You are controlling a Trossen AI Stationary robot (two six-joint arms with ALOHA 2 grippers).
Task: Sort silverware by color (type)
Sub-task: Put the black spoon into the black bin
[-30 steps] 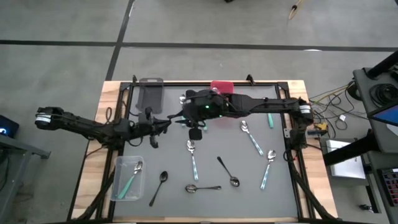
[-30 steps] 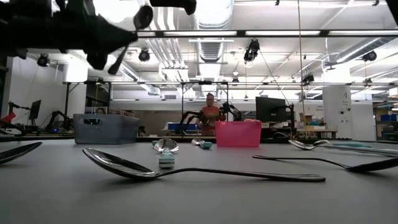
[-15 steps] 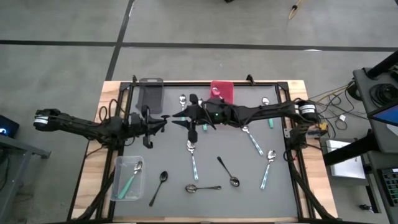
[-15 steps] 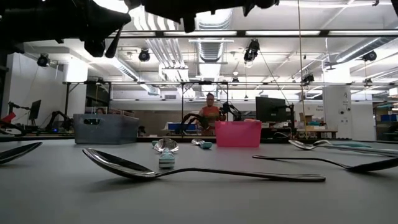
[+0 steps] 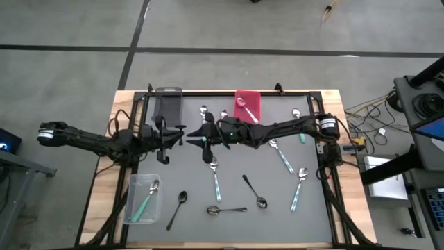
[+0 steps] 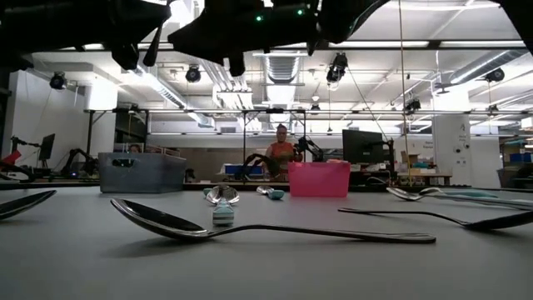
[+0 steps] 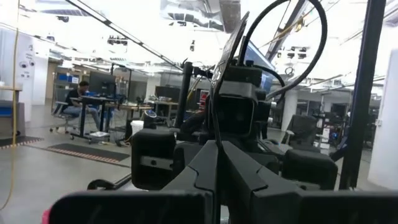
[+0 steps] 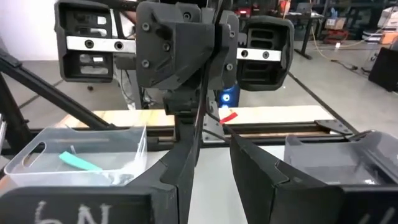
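Grey mat on a wood-edged table (image 5: 121,104), room floor around it, seen from above. You've got the left gripper (image 5: 179,132) and the right gripper (image 5: 196,136) nose to nose over the back-left of the mat, tips near each other, the left one holding a dark spoon, the right one empty. Grey bin (image 5: 167,104), red bin (image 5: 250,105) and clear bin (image 5: 139,186) sit at the mat's edges: grey and red at the back, clear at front-left. One spoon lies in the red bin, and a teal-handled one in the clear bin. Loose on the mat: teal-handled spoons (image 5: 215,177) in the middle and towards the right, dark spoons (image 5: 178,207) along the front, and two more spoons at the back between the grey and red bins.

Low view: you look across the mat into a workshop with a person (image 6: 281,150) standing far behind. A dark spoon lies right up front, a teal-handled one stands beyond it, and both arms are dark shapes overhead.

Left wrist view: the left gripper's fingers (image 7: 211,171) are pressed together with a dark spoon held between them; the right arm's wrist faces you, and someone sits at a desk far off.

Right wrist view: the right gripper's fingers (image 8: 180,180) stand apart, and the gap looks bare. The left arm faces you, with the clear bin to one side and the grey bin to the other
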